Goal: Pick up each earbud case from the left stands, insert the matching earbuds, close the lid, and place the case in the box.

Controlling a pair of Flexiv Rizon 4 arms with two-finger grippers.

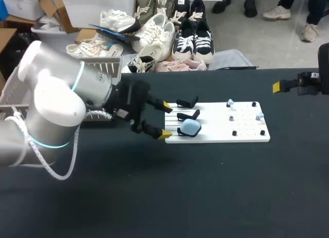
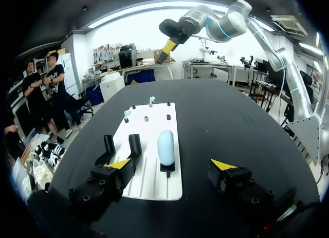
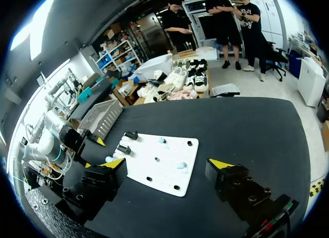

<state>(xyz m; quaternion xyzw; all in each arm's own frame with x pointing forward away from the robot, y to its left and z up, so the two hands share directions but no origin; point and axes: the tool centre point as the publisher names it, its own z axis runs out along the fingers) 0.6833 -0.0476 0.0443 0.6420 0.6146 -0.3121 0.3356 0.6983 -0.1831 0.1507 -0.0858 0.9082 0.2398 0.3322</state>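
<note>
Earbud case [image 2: 165, 147] stands on white board [image 2: 152, 184] before spread left fingers [image 2: 119, 165].

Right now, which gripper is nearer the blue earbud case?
Left. The left gripper sits open right beside the blue earbud case; the right gripper is far off, beyond the opposite end of the white board.

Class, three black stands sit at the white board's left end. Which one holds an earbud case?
The front stand, nearest the table's near edge: it carries the pale blue earbud case. The middle stand and the back stand are bare.
</note>
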